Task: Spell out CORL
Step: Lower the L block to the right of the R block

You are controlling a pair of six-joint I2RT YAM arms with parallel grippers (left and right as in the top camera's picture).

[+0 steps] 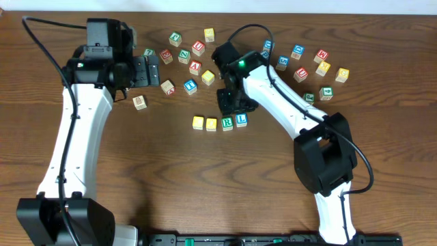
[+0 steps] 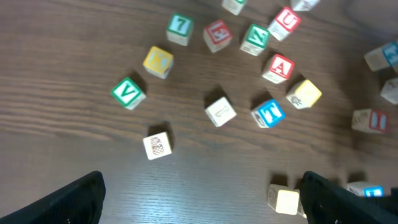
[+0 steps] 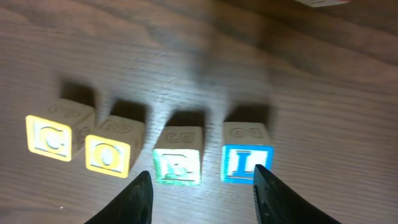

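You have the row laid: C cube (image 3: 48, 138), O cube (image 3: 107, 154) and R cube (image 3: 177, 163) stand in line beside the L cube (image 3: 246, 160), reading CORL. I judge that only withdrawal is left. The right gripper (image 3: 202, 184) hangs over the L cube's far side, jaws parted and empty, R and L just beyond the tips. The left gripper (image 2: 200, 185), well apart from the L cube, stands wide and empty.

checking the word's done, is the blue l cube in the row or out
In the row: blue L cube sits at its end, beside the green R cube.
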